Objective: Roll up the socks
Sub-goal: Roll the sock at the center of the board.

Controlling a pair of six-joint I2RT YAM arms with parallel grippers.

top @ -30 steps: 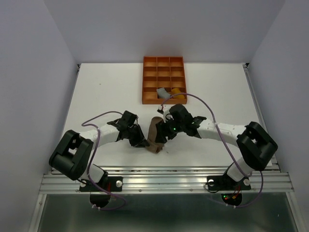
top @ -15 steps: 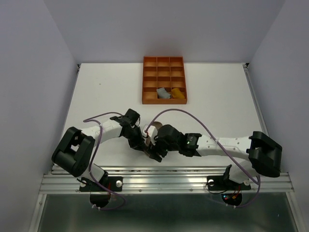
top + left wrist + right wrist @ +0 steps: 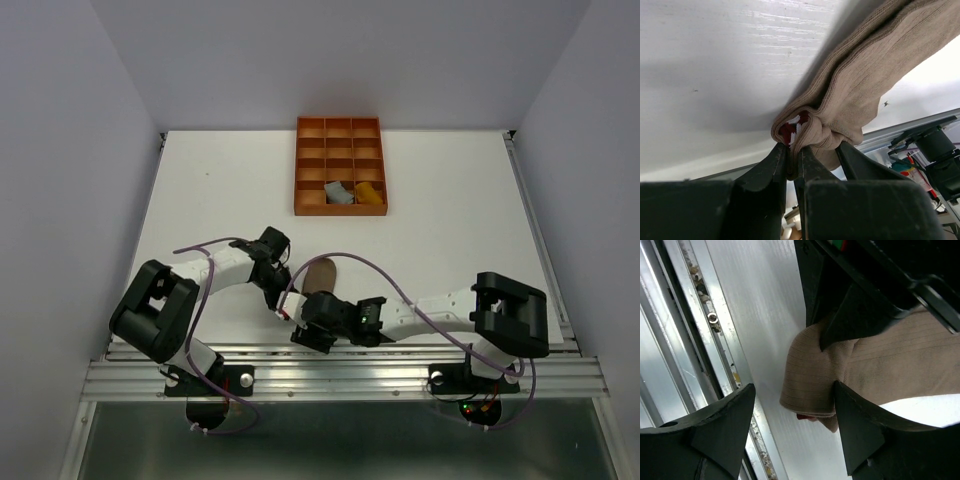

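Pinches the red-and-white top of the brown sock point(image 3: 865, 85) tight in the left end effector point(image 3: 794, 150), down by the near edge of the white surface point(image 3: 200, 180), with the right end effector point(image 3: 792, 390) spread wide around the sock's folded end, the grey sock point(image 3: 338, 193) and yellow sock point(image 3: 370, 192) far off in the orange tray point(image 3: 300, 170).

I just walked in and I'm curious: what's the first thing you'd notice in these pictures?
A brown sock lies near the table's front edge. The left gripper is pinched shut on its striped end, and the open right gripper straddles it. Farther back, an orange tray holds a grey sock and a yellow sock in its nearest row.
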